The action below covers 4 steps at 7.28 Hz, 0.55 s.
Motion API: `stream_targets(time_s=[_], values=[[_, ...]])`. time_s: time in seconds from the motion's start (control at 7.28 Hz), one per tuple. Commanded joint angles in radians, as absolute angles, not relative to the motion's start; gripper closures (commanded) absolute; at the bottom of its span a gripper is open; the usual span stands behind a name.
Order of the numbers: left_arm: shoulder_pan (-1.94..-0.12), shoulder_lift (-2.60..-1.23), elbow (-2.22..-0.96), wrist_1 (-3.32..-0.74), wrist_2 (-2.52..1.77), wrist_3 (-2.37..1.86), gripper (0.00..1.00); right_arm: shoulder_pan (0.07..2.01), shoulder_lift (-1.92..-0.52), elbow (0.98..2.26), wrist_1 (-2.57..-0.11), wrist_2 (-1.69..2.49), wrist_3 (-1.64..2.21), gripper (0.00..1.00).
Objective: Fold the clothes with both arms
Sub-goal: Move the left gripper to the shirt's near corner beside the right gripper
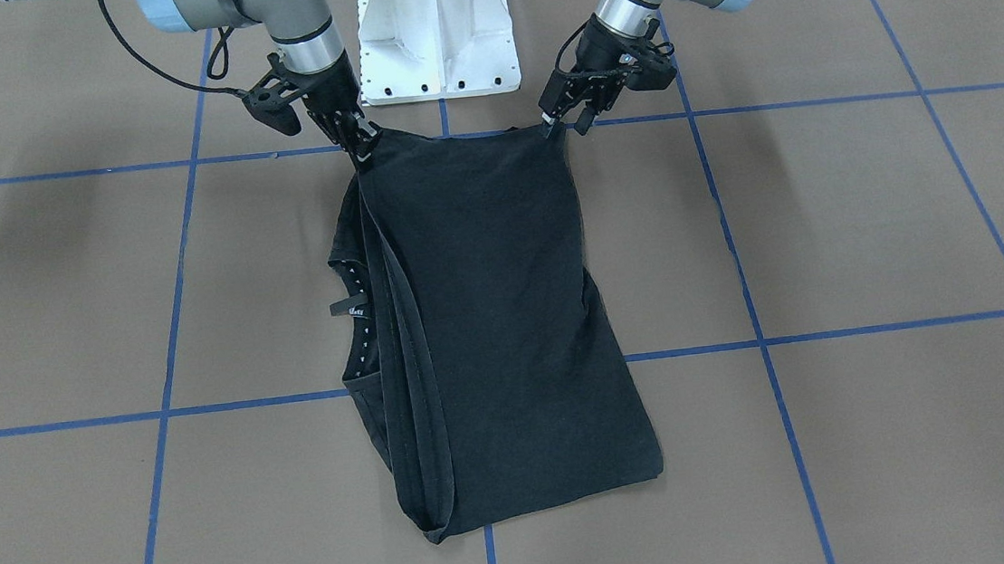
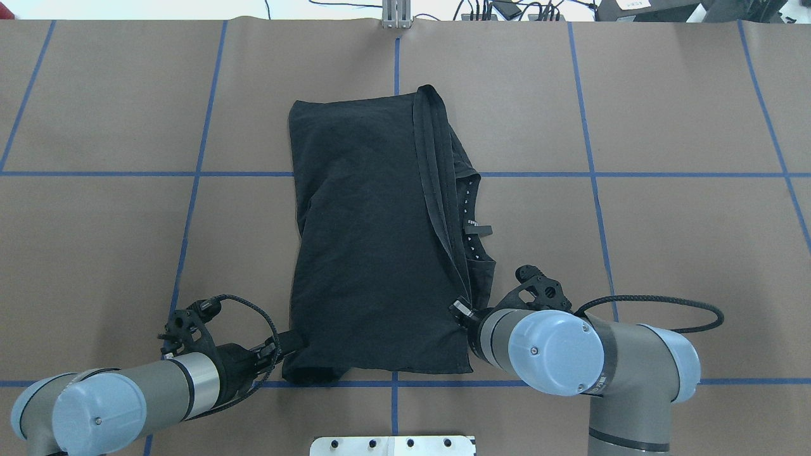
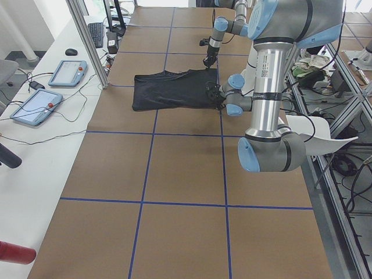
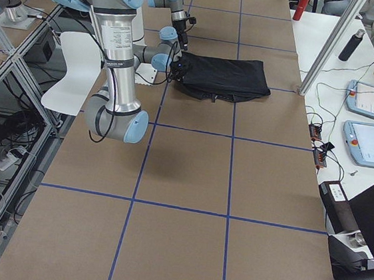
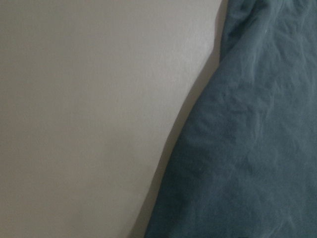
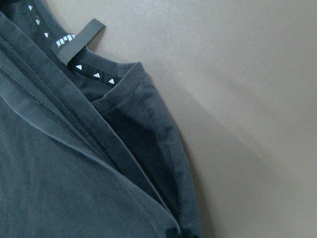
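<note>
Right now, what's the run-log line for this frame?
shirt: folded over, on table, collar showing | right gripper: shut on near corner | left gripper: at other near corner, grip unclear

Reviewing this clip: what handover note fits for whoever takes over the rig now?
Right gripper: shut on the near right corner of the T-shirt.
Left gripper: at the near left corner; grip unclear.
T-shirt: centre of the table, lengthwise away from the robot, collar showing on its right.
Done: one layer folded over.
Left: probably carry the near edge forward for a crosswise fold, then release.
</note>
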<state>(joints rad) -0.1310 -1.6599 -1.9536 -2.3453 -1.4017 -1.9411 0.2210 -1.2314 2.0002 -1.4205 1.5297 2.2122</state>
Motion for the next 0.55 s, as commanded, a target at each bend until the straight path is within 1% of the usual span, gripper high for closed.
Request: stream_targets(time_s=[0.0, 0.14, 0.41], values=[[-0.117, -1.661, -1.947, -2.319, -1.425, -1.945, 0.14, 0.218, -1.227, 2.0, -1.42, 1.531, 2.212, 1.0], [-0.098, -1.661, -1.942, -2.319, -1.424, -1.945, 0.19, 0.216, -1.229, 2.0, -1.419, 1.531, 2.212, 1.0], [-0.098, -1.664, -1.942, -2.318, -1.424, -1.945, 0.24, 0.216, -1.23, 2.0, -1.419, 1.531, 2.212, 1.0]])
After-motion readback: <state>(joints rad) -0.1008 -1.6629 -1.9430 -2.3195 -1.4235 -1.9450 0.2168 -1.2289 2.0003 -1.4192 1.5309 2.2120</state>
